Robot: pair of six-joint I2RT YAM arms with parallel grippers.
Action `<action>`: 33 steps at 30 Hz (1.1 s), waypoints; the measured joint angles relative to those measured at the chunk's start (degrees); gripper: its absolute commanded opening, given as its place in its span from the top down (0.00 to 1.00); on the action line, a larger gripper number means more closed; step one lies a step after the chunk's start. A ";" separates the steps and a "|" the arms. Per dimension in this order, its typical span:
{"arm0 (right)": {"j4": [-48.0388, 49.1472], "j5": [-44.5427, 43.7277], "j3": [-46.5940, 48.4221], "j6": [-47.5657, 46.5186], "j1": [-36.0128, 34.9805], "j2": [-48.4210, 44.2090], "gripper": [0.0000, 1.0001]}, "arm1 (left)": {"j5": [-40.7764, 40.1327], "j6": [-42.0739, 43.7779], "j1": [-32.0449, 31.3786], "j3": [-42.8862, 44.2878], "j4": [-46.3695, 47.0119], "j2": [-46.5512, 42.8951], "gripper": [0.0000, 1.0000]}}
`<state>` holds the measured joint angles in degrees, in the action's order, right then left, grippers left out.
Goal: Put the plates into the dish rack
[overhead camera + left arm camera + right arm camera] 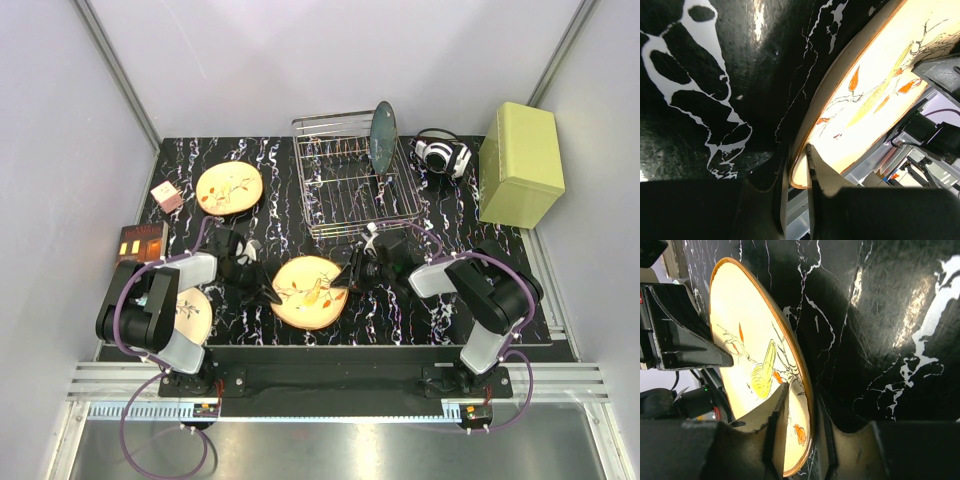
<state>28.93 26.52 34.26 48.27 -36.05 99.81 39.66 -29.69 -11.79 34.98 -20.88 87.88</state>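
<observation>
A tan plate (310, 292) with a twig and leaf motif sits at the table's near middle, held between both arms. My left gripper (272, 295) is shut on its left rim (796, 160); the plate (880, 75) fills much of the right half of that wrist view. My right gripper (345, 280) straddles the right rim (804, 395) of the plate (755, 340), jaws narrow with slim gaps still showing. A teal plate (383, 137) stands upright in the wire dish rack (340, 180). Another tan plate (229, 187) lies at far left, and one more (193, 315) is partly under the left arm.
A pale green box (520, 163) stands at the far right. A black and white gadget (442, 155) lies beside the rack. A small pink box (166, 196) and a dark box with lit windows (142, 241) sit at the left edge.
</observation>
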 measured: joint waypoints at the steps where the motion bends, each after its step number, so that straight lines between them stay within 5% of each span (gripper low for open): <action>1: 0.17 -0.20 0.00 -0.31 -0.04 0.00 0.86 | 0.00 -0.20 -0.13 -0.04 0.02 0.00 0.92; 3: 0.46 -0.68 0.00 -1.20 -0.17 0.00 1.00 | 0.17 -0.50 -0.39 -0.26 0.02 -0.04 0.91; 4: 0.50 -0.87 0.00 -1.75 -0.33 0.00 1.00 | 0.31 -0.61 -0.63 -0.33 -0.13 -0.04 0.91; 9: 0.09 -3.45 1.16 -6.08 -1.49 -0.13 1.00 | 0.44 -0.26 -1.88 -0.42 -2.34 -0.31 0.56; 12: -3.98 -3.06 3.30 -9.84 -2.95 -0.35 1.00 | -0.17 1.16 -4.26 -0.37 -6.75 -2.62 0.50; 21: -19.30 4.83 10.91 -18.80 -6.08 -2.01 1.00 | -8.48 5.79 -1.70 -3.10 -9.94 -13.20 0.47; 33: -28.55 13.42 11.50 -21.75 -4.50 -6.03 1.00 | -7.93 9.75 1.51 0.35 -5.44 -15.82 0.45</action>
<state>0.38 39.94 45.76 26.52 -40.56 93.78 31.73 -19.94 -10.28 35.33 -26.33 72.05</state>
